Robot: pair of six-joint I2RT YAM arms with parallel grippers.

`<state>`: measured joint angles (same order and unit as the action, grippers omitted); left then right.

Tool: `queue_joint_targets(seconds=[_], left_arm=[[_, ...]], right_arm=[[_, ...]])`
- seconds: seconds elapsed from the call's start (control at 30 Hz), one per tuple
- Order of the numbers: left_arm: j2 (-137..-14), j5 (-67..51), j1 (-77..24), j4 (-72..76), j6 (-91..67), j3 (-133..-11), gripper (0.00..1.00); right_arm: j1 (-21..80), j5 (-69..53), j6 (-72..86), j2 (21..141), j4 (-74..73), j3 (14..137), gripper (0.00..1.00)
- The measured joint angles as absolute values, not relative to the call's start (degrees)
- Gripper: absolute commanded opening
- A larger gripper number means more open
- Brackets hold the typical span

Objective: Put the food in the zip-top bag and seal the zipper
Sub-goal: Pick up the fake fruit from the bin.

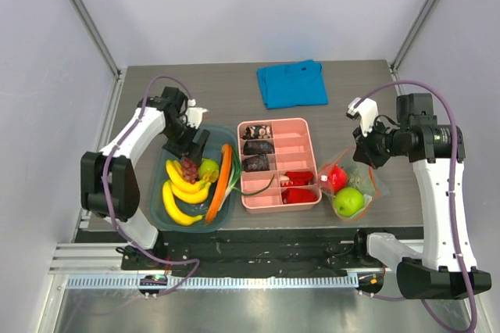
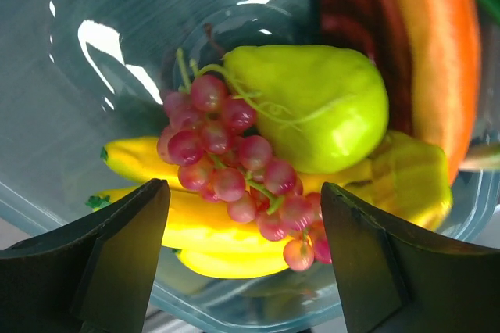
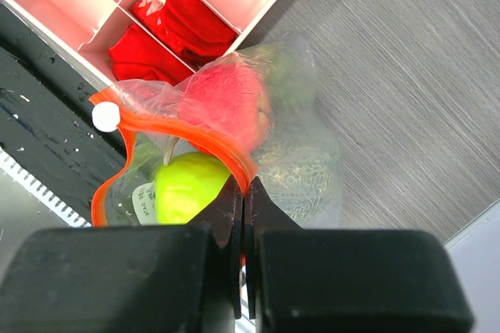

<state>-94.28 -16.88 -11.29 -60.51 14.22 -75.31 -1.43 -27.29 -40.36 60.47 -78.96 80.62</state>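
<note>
The zip-top bag [image 1: 366,180] sits at the right near edge of the desk [image 1: 351,91], holding the melon [image 3: 301,173], green apple [image 1: 348,202] and red fruit [image 1: 337,178]. The right end effector [image 3: 244,191] is clenched on its orange-red zipper [image 3: 187,130]. At left, the left end effector [image 2: 244,196] hangs released just above the grape bunch [image 2: 226,153] in the teal dish [image 2: 78,114].

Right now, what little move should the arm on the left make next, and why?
Probably lower the left gripper and close on the grape bunch. Its jaws stand open right above the bunch in the tray, while the right gripper pinches the bag's zipper.
</note>
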Motion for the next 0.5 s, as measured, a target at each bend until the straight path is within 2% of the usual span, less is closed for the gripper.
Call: queue_joint_targets(seconds=[0.37, 0.47, 0.5], left_arm=[[-102.89, -9.43, -11.29, -60.34, 2.00, -75.40, 0.69], [-104.57, -8.99, -11.29, -60.10, 0.05, -75.55, 0.57], [-105.01, -8.97, -11.29, -60.18, -0.34, -75.83, 0.43]], right_arm=[[-1.43, -27.31, -40.18, 61.63, -78.94, 80.64, 0.01], [-1.43, -27.29, -40.16, 61.63, -78.94, 80.64, 0.01], [-1.43, -27.31, -40.16, 61.63, -78.94, 80.64, 0.01]])
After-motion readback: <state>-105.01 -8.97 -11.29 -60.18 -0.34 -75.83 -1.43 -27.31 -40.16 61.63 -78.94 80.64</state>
